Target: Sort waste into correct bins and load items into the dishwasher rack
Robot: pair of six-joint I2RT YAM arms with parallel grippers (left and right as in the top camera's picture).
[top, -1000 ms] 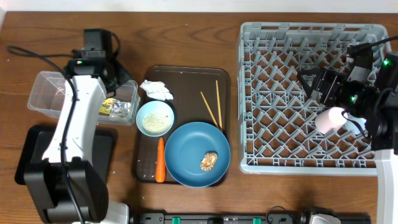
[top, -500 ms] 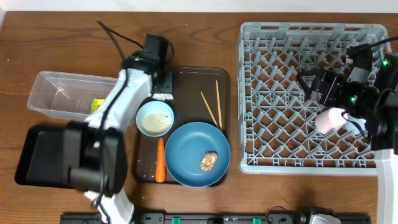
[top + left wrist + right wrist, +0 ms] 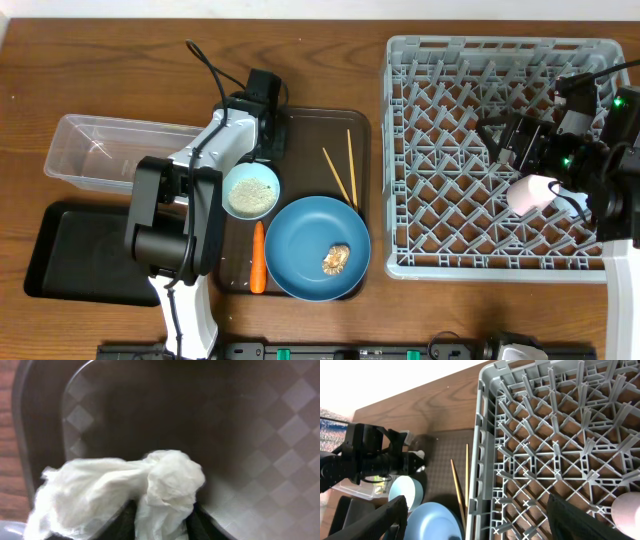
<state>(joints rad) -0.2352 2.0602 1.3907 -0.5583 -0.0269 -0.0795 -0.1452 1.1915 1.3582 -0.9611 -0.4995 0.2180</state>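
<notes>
Swinging away from the clear rectangular plastic tub (image 3: 90, 150) at the far left, the left gripper (image 3: 262, 132) has come to the far-left corner of the dark brown serving tray (image 3: 305, 128), right over the crumpled white paper napkin (image 3: 125, 485). Half a second back the yellow-green wrapper lay in the tub, so that piece of waste looks sorted and the napkin is probably next.

In the left wrist view, dark fingers (image 3: 202, 525) stand either side of the napkin's near edge. I cannot tell whether they press it yet. The right gripper (image 3: 508, 140) has hardly shifted above the large grey plastic dishwasher rack (image 3: 450, 60). Its fingers are spread wide and empty, and the small pink cup (image 3: 530, 192) sits in the rack just beside it.

Overhead, the left arm covers the napkin and the tub's near-right corner, so the wrapper is out of sight there. The left wrist picture is dim and cuts the fingers off.
</notes>
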